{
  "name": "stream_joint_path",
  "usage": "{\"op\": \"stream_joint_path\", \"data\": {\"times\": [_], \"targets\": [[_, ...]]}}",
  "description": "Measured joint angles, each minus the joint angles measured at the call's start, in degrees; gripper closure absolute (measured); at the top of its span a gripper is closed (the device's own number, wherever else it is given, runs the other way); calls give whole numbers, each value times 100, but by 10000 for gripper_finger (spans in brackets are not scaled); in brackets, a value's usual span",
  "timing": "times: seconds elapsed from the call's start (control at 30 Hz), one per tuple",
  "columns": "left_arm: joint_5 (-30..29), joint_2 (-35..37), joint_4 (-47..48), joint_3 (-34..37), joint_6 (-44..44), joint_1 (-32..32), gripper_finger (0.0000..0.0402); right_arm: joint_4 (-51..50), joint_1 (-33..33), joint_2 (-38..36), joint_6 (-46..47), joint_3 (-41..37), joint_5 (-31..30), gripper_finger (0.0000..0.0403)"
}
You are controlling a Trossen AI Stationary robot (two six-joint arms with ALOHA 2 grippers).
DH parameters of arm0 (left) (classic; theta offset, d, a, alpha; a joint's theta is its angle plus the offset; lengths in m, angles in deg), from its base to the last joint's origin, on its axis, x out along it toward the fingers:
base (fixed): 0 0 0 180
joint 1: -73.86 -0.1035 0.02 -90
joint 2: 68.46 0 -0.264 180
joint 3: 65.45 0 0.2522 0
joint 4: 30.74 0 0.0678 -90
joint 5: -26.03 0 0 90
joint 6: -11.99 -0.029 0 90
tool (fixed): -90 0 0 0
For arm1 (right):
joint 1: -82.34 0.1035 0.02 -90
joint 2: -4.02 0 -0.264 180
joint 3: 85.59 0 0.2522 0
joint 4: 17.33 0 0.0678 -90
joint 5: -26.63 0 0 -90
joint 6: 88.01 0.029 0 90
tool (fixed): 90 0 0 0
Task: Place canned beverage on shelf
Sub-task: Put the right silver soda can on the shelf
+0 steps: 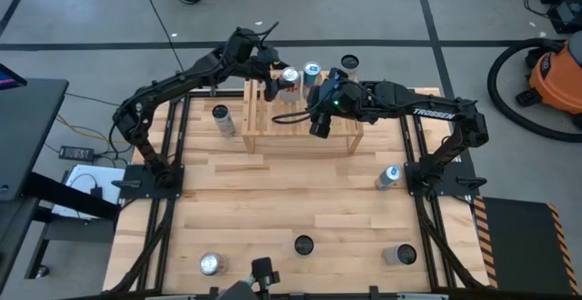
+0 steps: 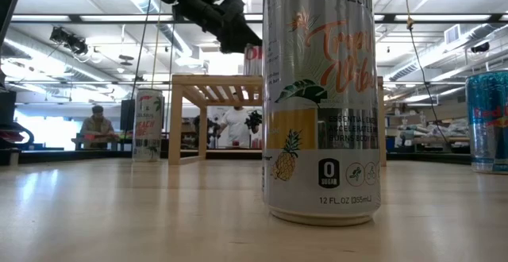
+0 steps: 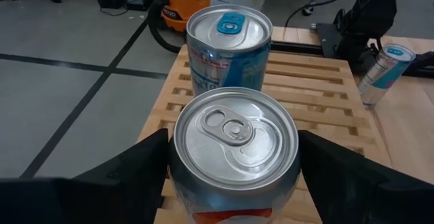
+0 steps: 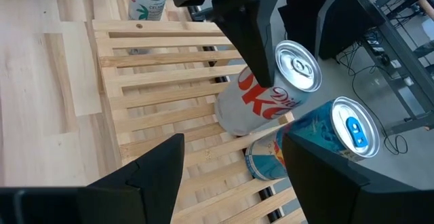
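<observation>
Pale butcher-block wood table [image 1: 273, 209] w/ grey floor around; light slatted wooden shelf [image 1: 273, 136] sits upper centre of high view. Left gripper [image 1: 275, 75] clamps a silver-and-red soda can [image 1: 290, 79] standing on shelf's rear edge, just beside a blue-and-silver can [image 1: 312, 71]. Right gripper [image 1: 318, 125] hovers over shelf centre, jaws apart, holding nothing. More cans dot the table.

Wooden table [image 1: 273, 209] — bearing the shelf [image 1: 273, 135] and scattered cans [image 1: 210, 264].
</observation>
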Motion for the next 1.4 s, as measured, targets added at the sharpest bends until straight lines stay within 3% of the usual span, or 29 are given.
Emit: {"op": "stream_joint_path", "data": {"times": [1.4], "targets": [[-121,43,348,-11,-203,-130,89,-33,0,0,0,2,0,146]]}}
